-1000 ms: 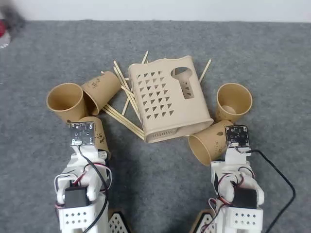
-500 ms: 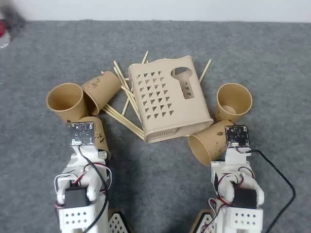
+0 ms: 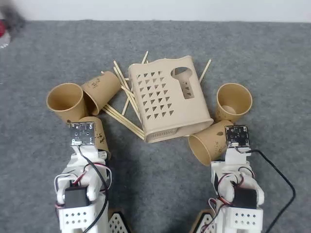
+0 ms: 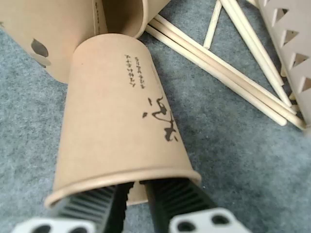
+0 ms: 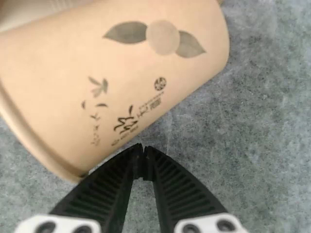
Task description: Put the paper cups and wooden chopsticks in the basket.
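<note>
Five paper cups sit on a grey felt worktop [image 3: 272,53], all outside the basket [image 3: 170,99]. The beige plastic basket lies on its side in the middle of the frame, its perforated wall facing up.

At the left, one cup [image 3: 64,102] stands with its mouth up. A second cup [image 3: 101,90] lies on its side against it. A third cup [image 4: 116,126] lies just below them, its mouth towards the left gripper [image 4: 137,194]. The cup's rim hides the tips of the jaws, so I cannot tell whether they are closed or holding anything.

At the right, a fourth cup [image 3: 233,101] stands upright, showing its bare inside. A fifth cup [image 3: 209,141] lies on its side against the basket's lower right corner. The right gripper [image 5: 142,150] is just beside that cup's rim, its jaws closed tip to tip and holding nothing.

Wooden chopsticks [image 3: 124,119] lie loose on the worktop between the left cups and the basket. More chopstick ends [image 3: 205,70] stick out past the basket's upper edge.
</note>
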